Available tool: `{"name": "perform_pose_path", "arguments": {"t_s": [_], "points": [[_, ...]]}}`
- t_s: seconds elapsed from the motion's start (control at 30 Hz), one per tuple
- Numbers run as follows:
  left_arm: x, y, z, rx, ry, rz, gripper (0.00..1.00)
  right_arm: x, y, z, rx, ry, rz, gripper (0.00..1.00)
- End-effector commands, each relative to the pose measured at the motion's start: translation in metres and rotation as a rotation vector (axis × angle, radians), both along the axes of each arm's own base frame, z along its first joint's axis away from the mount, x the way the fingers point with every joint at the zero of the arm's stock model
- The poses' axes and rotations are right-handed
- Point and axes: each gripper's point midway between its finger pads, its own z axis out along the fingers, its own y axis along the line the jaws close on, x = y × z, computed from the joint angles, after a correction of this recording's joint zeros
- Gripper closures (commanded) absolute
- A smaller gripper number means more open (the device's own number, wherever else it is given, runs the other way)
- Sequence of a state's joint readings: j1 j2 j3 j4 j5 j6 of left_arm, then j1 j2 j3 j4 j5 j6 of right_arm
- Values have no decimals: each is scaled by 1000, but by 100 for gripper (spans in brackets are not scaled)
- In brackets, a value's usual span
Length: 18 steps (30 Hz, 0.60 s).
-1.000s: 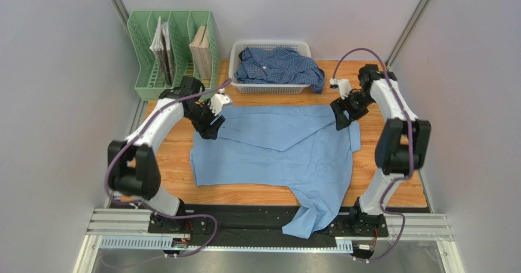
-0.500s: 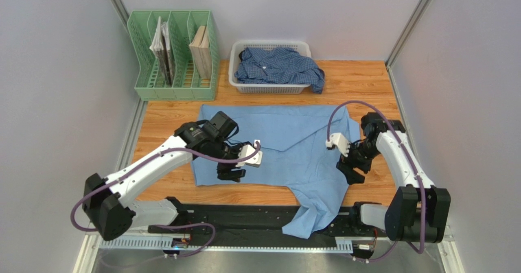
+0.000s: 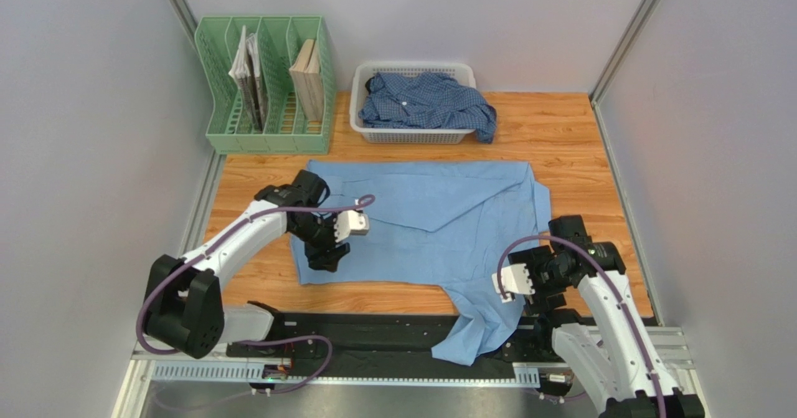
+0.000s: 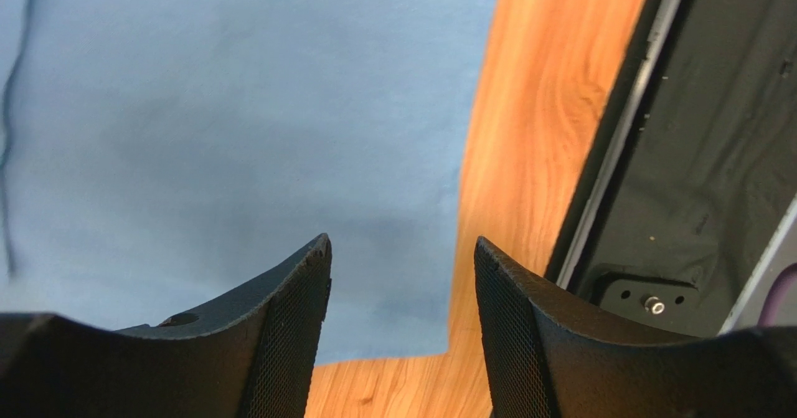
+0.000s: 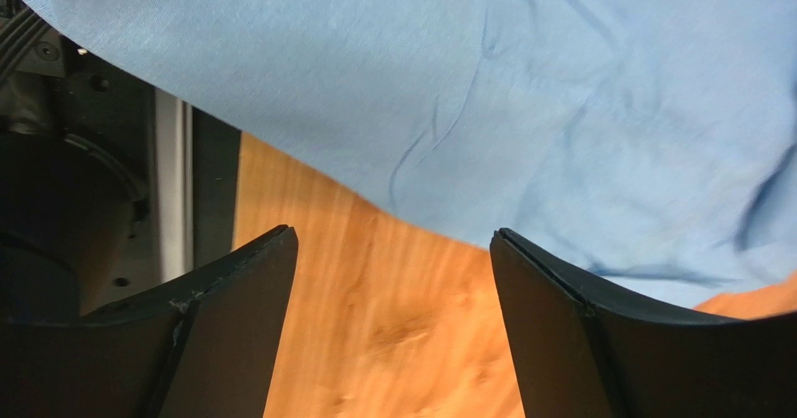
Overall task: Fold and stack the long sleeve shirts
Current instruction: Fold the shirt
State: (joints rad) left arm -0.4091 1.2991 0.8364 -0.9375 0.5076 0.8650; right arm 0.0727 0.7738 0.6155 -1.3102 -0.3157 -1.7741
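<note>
The light sky-blue shirt (image 3: pixel 440 222) lies spread flat on the wooden table, one sleeve hanging over the near edge (image 3: pixel 468 339). The darker checked shirt (image 3: pixel 426 100) lies crumpled in the white basket (image 3: pixel 412 136) at the back. My left gripper (image 3: pixel 327 257) is open and empty over the light shirt's near-left corner, which shows in the left wrist view (image 4: pixel 281 156). My right gripper (image 3: pixel 535 298) is open and empty over bare wood beside the shirt's near-right edge; the cloth shows in the right wrist view (image 5: pixel 468 82).
A green file rack (image 3: pixel 265 86) with books stands at the back left. The black base rail (image 3: pixel 374 334) runs along the near table edge. Grey walls close in both sides.
Both arms have swept from the shirt's far corners toward the near edge. The left gripper moved back left to the near-left corner; the right gripper moved down to the near-right edge.
</note>
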Motion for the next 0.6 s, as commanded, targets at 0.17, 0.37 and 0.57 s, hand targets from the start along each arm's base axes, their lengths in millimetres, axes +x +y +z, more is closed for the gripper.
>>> {"name": "perform_pose_path", "arguments": {"t_s": [0.17, 0.37, 0.57], "points": [[21, 10, 21, -62, -74, 114, 36, -27, 22, -32, -3, 115, 374, 19], [25, 17, 17, -41, -62, 130, 36, -29, 36, -46, 35, 166, 372, 25], [26, 22, 5, -19, -51, 139, 36, -9, 50, -43, 72, 183, 227, 61]]}}
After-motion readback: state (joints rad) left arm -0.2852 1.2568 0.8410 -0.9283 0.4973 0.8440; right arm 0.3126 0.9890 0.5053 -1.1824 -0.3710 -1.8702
